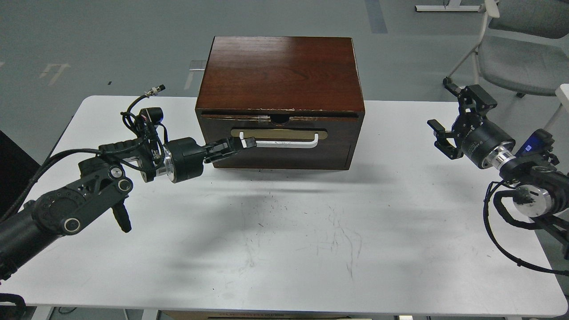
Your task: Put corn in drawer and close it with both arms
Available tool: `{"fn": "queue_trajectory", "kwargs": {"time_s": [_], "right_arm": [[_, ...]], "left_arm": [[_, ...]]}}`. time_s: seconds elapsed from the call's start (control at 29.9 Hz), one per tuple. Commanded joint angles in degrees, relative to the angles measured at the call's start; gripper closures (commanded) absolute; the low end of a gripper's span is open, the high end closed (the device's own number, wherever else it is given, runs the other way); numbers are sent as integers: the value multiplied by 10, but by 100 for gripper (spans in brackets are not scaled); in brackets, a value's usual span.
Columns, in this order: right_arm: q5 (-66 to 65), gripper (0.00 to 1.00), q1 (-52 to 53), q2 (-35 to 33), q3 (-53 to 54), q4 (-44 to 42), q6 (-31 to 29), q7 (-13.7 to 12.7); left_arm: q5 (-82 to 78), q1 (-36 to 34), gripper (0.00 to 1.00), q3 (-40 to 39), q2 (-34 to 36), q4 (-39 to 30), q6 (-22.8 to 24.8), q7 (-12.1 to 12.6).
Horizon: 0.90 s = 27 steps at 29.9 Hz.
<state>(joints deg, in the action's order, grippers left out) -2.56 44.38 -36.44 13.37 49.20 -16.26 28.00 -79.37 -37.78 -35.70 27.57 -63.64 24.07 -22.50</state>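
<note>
The drawer (280,149) sits pushed in, its dark red-brown front flush with the wooden box (280,73). Its white bar handle (284,142) lies on the tan oval plate. The corn is not in view. My left gripper (243,143) reaches in from the left. Its fingers are together, with the tips against the left end of the handle. My right gripper (454,118) hangs above the right side of the table, well clear of the box. Its fingers are spread and hold nothing.
The box stands at the back middle of the white table (284,240). A grey chair (511,49) stands on the floor beyond the table's right rear corner. Loose black cables hang from both wrists.
</note>
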Motion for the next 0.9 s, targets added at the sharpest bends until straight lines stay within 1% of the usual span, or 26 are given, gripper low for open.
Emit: {"fn": "queue_trajectory", "kwargs": {"time_s": [0.0,0.33,0.43,0.5,0.67,0.74,0.8,0.87], "right_arm": [[0,1,0,0,0,0,0,0],[0,1,0,0,1,1,0,0],[0,1,0,0,1,1,0,0],[0,1,0,0,1,1,0,0],[0,1,0,-2,1,1,0,0],[0,1,0,-2,1,1,0,0],[0,1,0,-2,1,1,0,0],[0,1,0,-2,1,1,0,0]], "left_arm": [[0,0,100,0,0,2,-1,0],[0,0,100,-1,-1,14,-2,0],[1,-1,100,0,-1,17,-14,0],[2,-4,100,3,-1,16,-8,-1],[37,-7,100,10,11,-3,4,-3],[57,-6,100,10,32,-37,24,-4],[69,-5,100,10,44,-54,38,-7],[95,-5,100,3,56,-78,39,-9]]}}
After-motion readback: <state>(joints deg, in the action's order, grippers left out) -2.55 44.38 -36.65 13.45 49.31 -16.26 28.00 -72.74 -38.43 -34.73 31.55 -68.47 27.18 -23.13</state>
